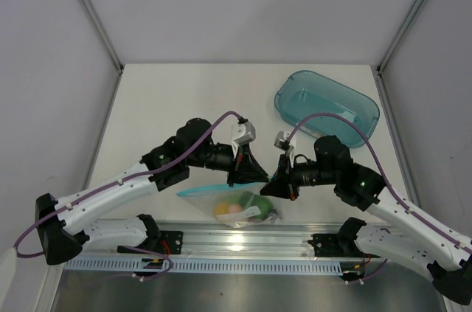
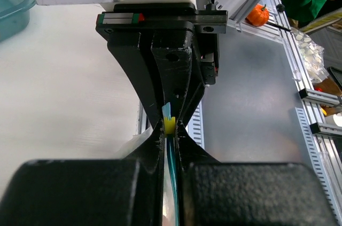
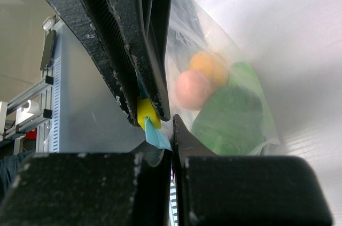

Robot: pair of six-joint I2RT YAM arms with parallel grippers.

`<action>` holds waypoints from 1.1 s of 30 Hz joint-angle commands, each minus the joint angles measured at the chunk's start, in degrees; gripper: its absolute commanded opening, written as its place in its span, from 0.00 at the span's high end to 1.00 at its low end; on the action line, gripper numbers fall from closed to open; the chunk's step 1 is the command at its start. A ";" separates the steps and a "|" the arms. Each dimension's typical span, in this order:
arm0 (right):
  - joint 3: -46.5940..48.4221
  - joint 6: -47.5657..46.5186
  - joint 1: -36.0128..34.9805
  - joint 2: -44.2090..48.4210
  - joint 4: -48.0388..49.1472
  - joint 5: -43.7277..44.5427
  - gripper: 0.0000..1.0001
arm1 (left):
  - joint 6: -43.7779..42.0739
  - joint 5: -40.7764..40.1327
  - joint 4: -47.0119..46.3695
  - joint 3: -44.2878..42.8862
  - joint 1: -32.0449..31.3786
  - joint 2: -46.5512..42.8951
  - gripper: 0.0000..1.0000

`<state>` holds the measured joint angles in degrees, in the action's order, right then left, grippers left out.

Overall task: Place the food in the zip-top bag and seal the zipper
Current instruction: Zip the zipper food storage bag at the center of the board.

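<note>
The clear zip-top bag (image 1: 221, 200) lies near the table's front edge, its light-blue zipper (image 1: 214, 189) along the far side. Food inside shows as a yellow-orange fruit (image 1: 223, 212), a pink egg (image 1: 237, 207) and green pieces (image 1: 262, 211). They also show in the right wrist view as fruit (image 3: 209, 64), egg (image 3: 191, 90) and green pepper (image 3: 231, 116). My left gripper (image 1: 254, 175) (image 2: 170, 136) is shut on the zipper (image 2: 174, 183) at its yellow slider (image 2: 169, 125) (image 3: 144, 113). My right gripper (image 1: 271, 186) (image 3: 172, 131) is shut on the zipper's light-blue end tab (image 3: 158, 137), tip to tip with the left.
A translucent teal tub (image 1: 328, 104) stands at the back right and shows at the top left corner of the left wrist view (image 2: 12, 2). An aluminium rail (image 1: 243, 242) runs along the near edge just in front of the bag. White walls enclose the table.
</note>
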<state>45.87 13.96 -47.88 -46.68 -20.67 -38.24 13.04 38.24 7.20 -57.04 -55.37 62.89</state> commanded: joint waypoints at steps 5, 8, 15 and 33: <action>0.89 0.55 0.07 -0.26 2.91 -0.61 1.00 | 0.94 1.67 -1.93 -0.71 -0.35 0.30 1.00; 1.33 0.55 0.07 -0.61 2.47 -0.96 1.00 | 0.85 1.66 -1.84 -0.97 -0.35 0.39 1.00; 2.74 -0.51 0.15 -1.14 0.19 -0.61 0.81 | 0.32 -0.71 -1.14 -0.01 -0.35 -0.75 1.00; 5.02 -2.27 0.86 -0.35 -2.10 1.58 1.00 | -0.12 -0.71 0.35 0.17 -0.35 -0.23 0.99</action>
<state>48.49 11.99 -47.44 -47.77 -23.33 -38.35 13.08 37.50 7.55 -56.69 -55.37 63.00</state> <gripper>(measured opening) 0.003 0.059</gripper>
